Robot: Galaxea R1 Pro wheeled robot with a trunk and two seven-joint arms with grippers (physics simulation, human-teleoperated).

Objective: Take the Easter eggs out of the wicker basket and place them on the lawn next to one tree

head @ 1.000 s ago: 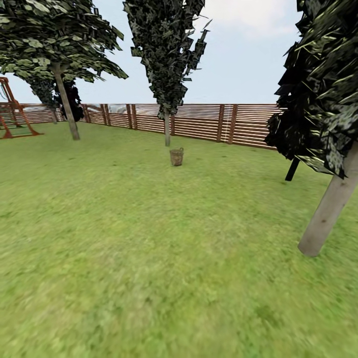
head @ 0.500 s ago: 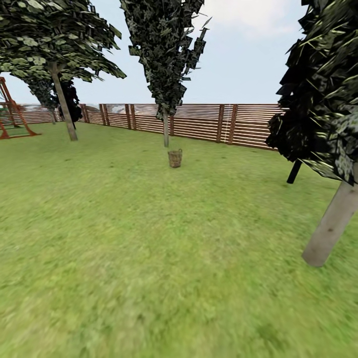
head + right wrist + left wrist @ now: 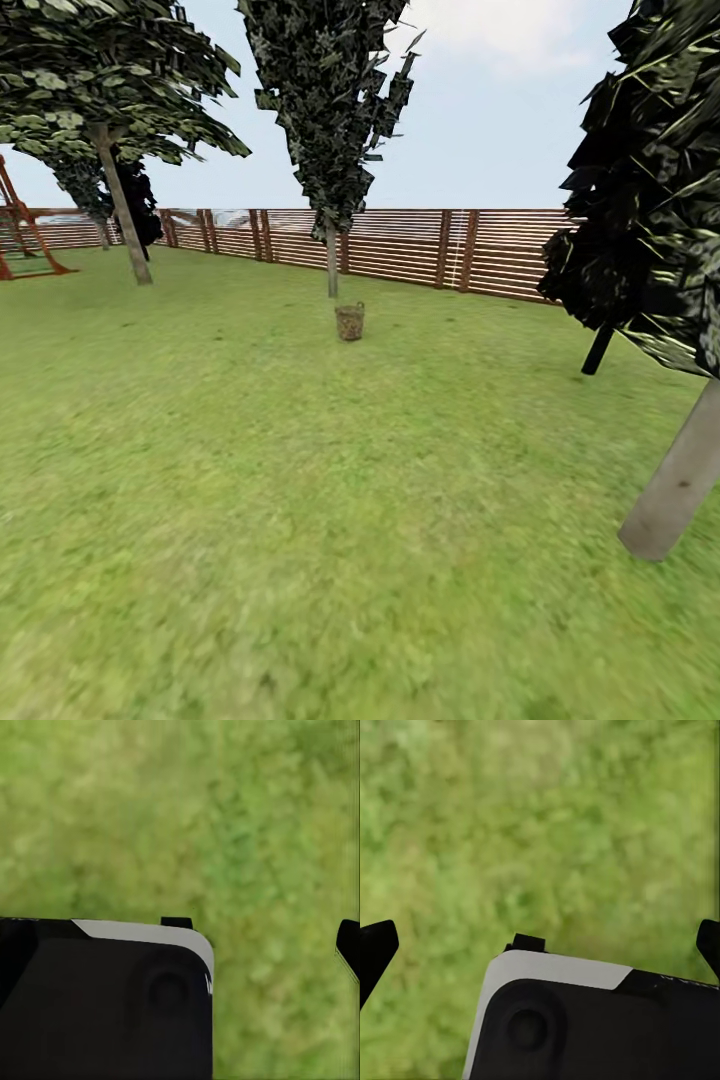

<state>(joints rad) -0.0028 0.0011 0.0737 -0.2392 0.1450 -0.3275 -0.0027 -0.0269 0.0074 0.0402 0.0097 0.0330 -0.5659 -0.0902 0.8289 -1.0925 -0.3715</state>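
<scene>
The whole view has slid a little over the last second: the thick pale trunk [image 3: 675, 485] at about 4 o'clock now sits lower and further toward the edge of the head view, the playset [image 3: 22, 235] at 10 o'clock has slipped partly out of sight, and the wicker basket [image 3: 349, 322] reads slightly lower in the picture. That is the camera travelling with the robot, not the things moving. I take it the base is rolling forward across the lawn [image 3: 300, 500] toward the basket, so the task is at its approach stage, with no egg touched yet.

The basket stands upright on the grass at roughly 12 o'clock, well apart from the robot, just in front of the slim-trunked dark tree [image 3: 332, 150] and the slatted fence [image 3: 450, 245]. Whether the eggs lie inside is too small to tell.

Both arms hang with their wrists pointed straight down at bare grass. The left hand [image 3: 540, 945] has its dark fingertips at opposite edges of its wrist view, spread wide and holding nothing. On the right hand [image 3: 262, 945] one fingertip shows at the edge; the other is hidden behind the dark body, so I cannot tell its spread.
</scene>
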